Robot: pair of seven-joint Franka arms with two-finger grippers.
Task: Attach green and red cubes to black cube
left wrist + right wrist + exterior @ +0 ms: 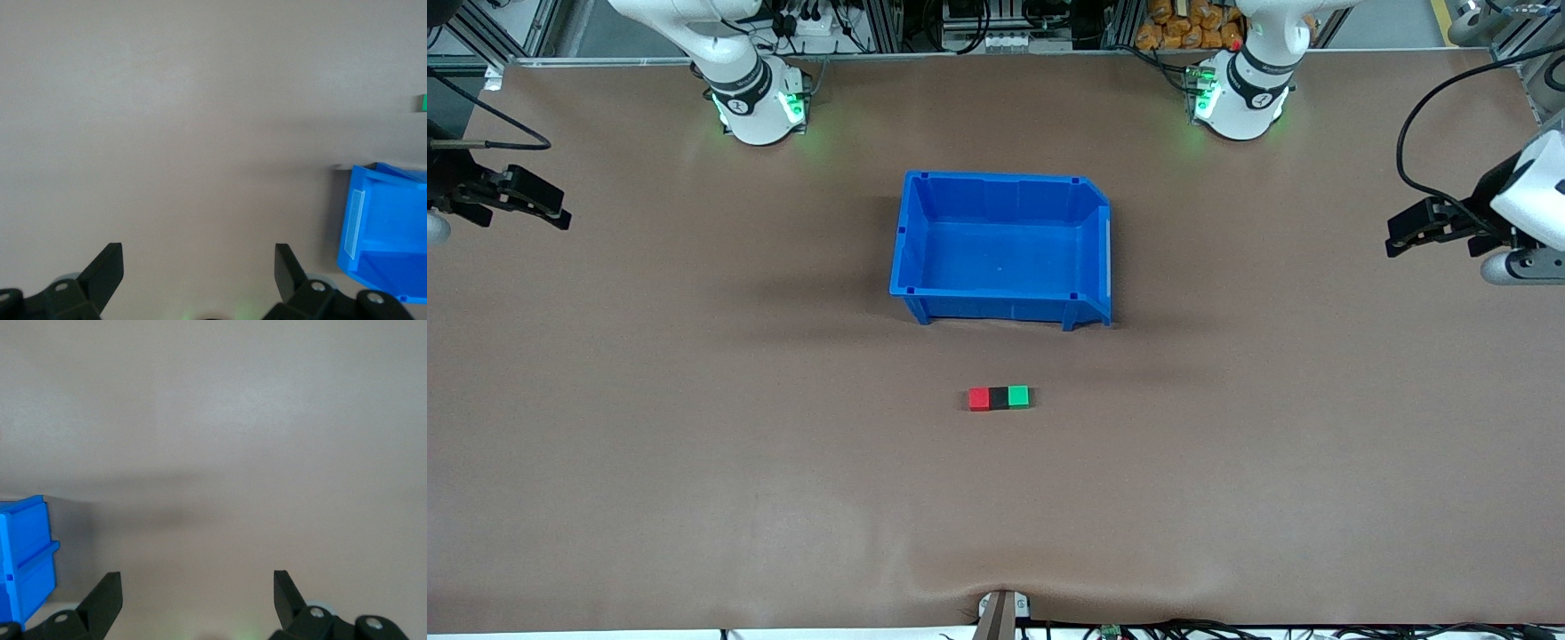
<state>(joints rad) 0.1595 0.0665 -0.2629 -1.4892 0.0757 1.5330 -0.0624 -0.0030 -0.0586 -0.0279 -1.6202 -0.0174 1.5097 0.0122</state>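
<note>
The red cube [979,398], black cube [999,397] and green cube [1018,396] lie in one row on the table, touching side by side with the black one in the middle, nearer to the front camera than the blue bin. A sliver of the green cube [423,102] shows in the left wrist view. My left gripper [1400,233] hangs open and empty over the left arm's end of the table [199,260]. My right gripper [551,212] hangs open and empty over the right arm's end [197,587]. Both are far from the cubes.
An empty blue bin [1003,246] stands mid-table between the arm bases and the cubes; its corner shows in both wrist views [383,233] [23,553]. Brown table surface [694,400] surrounds the cubes. A small clamp [1003,609] sits at the table's near edge.
</note>
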